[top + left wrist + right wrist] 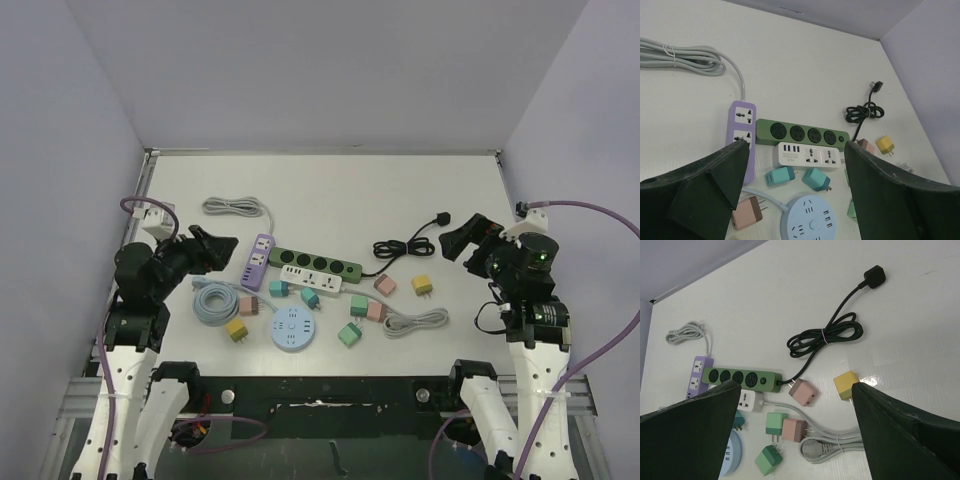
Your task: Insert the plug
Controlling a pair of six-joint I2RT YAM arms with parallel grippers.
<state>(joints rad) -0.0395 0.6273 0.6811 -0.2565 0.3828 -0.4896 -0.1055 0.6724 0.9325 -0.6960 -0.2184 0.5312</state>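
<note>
Several small plug adapters lie loose on the white table: teal ones (pixel 779 176), pink ones (pixel 804 393), green ones (pixel 774 423) and two yellow ones (pixel 846 385). The sockets are a purple strip (pixel 258 262), a green strip (pixel 315 264), a white strip (pixel 810 156) and a round blue socket (pixel 295 329). My left gripper (pixel 222 247) is open and empty, held above the table left of the purple strip. My right gripper (pixel 455 243) is open and empty, above the table right of the black cable (pixel 405 245).
A grey coiled cord (pixel 233 206) lies at the back left, a light-blue cord coil (pixel 213 302) and a yellow adapter (pixel 237 329) at the front left. A bundled grey cord (pixel 416 322) lies at the front right. Walls close the table's back and sides.
</note>
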